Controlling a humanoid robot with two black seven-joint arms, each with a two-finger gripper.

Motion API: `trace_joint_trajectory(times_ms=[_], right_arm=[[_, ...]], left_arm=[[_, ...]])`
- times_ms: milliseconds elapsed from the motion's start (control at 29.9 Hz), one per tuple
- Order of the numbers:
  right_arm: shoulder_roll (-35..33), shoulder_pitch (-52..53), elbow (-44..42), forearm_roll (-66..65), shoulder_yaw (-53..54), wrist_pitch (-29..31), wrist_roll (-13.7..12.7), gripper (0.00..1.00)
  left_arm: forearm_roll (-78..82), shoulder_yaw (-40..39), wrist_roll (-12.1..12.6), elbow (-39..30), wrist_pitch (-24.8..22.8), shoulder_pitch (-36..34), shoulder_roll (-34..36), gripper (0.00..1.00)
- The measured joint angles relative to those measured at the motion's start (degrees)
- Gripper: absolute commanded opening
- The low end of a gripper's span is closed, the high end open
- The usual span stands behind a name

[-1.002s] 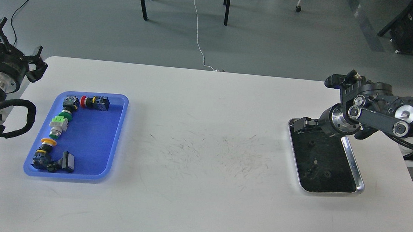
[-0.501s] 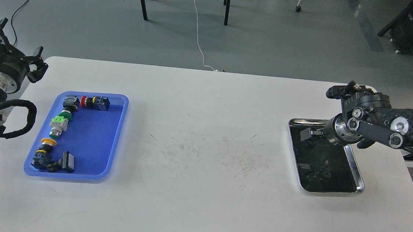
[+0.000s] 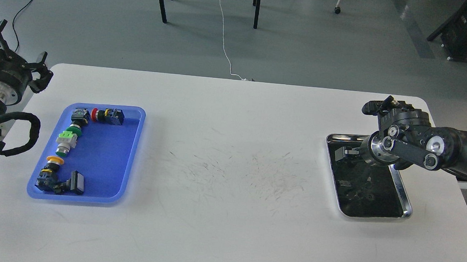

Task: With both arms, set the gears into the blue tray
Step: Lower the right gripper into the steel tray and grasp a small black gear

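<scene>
The blue tray lies at the table's left and holds several colourful-capped push-button switches along its left and far sides. My left gripper hangs beyond the table's far left corner, behind the tray, with its fingers spread open and empty. My right gripper is low over the far left corner of the shiny steel tray. It is small and dark, so its fingers cannot be told apart. Small dark shapes in the steel tray may be gears, but they blur into the dark reflection.
The white table between the two trays shows only fine scuff marks. Chair legs and a white cable are on the floor beyond the far edge. My right arm's thick links lie over the steel tray's right side.
My right gripper has come down and slightly nearer, from the steel tray's far rim to low over its far left corner. The left arm has barely moved.
</scene>
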Motion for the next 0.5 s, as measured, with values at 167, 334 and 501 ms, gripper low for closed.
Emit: trace_joint_trajectory(times_ms=[167, 334, 501], right_arm=[[0.57, -0.53, -0.40, 0.06, 0.00, 0.00, 0.11, 0.86], [0.67, -0.67, -0.43, 0.16, 0.01, 0.00, 1.09, 0.68], [0.87, -0.70, -0.58, -0.03, -0.03, 0.00, 2.00, 0.52]], left_arm=[[0.00, 0.00, 0.00, 0.04, 0.00, 0.00, 0.08, 0.98], [0.00, 0.00, 0.00, 0.07, 0.00, 0.00, 0.08, 0.98], [0.00, 0.00, 0.00, 0.00, 0.00, 0.00, 0.09, 0.98]])
